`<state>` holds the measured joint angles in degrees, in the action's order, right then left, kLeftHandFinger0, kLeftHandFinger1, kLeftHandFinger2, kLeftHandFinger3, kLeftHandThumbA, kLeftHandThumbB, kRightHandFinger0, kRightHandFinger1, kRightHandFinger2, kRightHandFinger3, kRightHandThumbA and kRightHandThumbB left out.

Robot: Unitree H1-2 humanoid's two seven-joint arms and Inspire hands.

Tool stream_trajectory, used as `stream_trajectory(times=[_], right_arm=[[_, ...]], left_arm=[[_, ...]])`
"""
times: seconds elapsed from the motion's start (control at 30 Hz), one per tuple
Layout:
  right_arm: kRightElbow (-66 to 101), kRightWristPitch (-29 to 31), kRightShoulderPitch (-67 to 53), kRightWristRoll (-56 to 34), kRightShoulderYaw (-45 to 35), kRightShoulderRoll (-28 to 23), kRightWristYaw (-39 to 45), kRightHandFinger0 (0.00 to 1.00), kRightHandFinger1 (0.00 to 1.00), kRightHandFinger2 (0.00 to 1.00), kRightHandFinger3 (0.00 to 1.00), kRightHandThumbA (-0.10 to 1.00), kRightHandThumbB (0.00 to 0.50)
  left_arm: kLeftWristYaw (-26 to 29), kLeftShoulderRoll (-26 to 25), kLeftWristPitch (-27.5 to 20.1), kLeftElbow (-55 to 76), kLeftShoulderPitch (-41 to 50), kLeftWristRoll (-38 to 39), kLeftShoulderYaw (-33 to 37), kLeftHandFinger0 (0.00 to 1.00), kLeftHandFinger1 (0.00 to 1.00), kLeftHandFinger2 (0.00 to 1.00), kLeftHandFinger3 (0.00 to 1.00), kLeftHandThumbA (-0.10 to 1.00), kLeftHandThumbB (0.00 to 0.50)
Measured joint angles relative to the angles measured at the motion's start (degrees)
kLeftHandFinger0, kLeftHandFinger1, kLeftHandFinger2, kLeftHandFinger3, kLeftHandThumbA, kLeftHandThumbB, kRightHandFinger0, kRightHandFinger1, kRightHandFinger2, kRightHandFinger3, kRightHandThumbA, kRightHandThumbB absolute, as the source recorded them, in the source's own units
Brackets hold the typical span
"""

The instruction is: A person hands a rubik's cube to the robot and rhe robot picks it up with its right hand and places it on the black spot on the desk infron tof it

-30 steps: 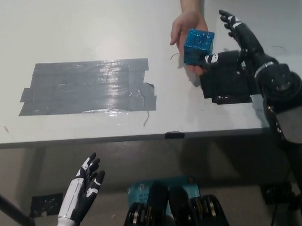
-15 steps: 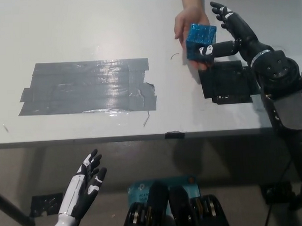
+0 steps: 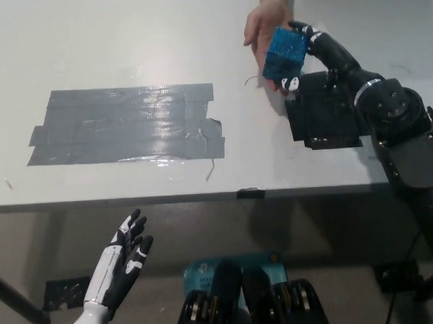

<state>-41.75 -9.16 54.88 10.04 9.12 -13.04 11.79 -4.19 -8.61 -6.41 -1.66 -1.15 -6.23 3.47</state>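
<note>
The cube (image 3: pixel 284 51) is showing glittery bright blue. The table (image 3: pixel 127 44) is looking plain white, carrying a grey, shiny tape patch (image 3: pixel 126 124) and a black patch (image 3: pixel 324 118). The left hand (image 3: pixel 122 261) is showing white with black.

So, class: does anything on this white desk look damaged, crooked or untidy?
Yes. The large patch of grey tape strips is ragged: its left ends are stepped, its right edge is torn, and a loose thread hangs below it. The black square patch lies slightly skewed to the white desk edge.
</note>
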Motion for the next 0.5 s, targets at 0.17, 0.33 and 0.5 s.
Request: stream_trajectory(times=[0.17, 0.33, 0.5], right_arm=[[-2.52, 1.15, 0.71, 1.3, 1.64, -1.02, -0.14, 0.15, 0.6, 0.88, 0.85, -0.1, 0.173], [-3.32, 2.77, 0.77, 2.21, 1.41, -0.95, -1.88, 0.13, 0.5, 0.77, 0.87, -0.1, 0.149], [-3.3, 4.9, 0.76, 2.21, 0.4, -0.76, -3.89, 0.1, 0.46, 0.71, 0.81, -0.09, 0.147]], left_arm=[[-0.03, -0.01, 0.0, -0.01, -0.59, 0.1, -0.04, 1.0, 1.0, 1.0, 1.0, 0.84, 0.123], [-0.05, -0.01, -0.01, -0.04, -1.16, 0.28, -0.09, 1.0, 1.0, 1.0, 1.0, 0.82, 0.125], [-0.06, -0.01, -0.01, -0.07, -1.2, 0.44, -0.19, 1.0, 1.0, 1.0, 1.0, 0.82, 0.118]])
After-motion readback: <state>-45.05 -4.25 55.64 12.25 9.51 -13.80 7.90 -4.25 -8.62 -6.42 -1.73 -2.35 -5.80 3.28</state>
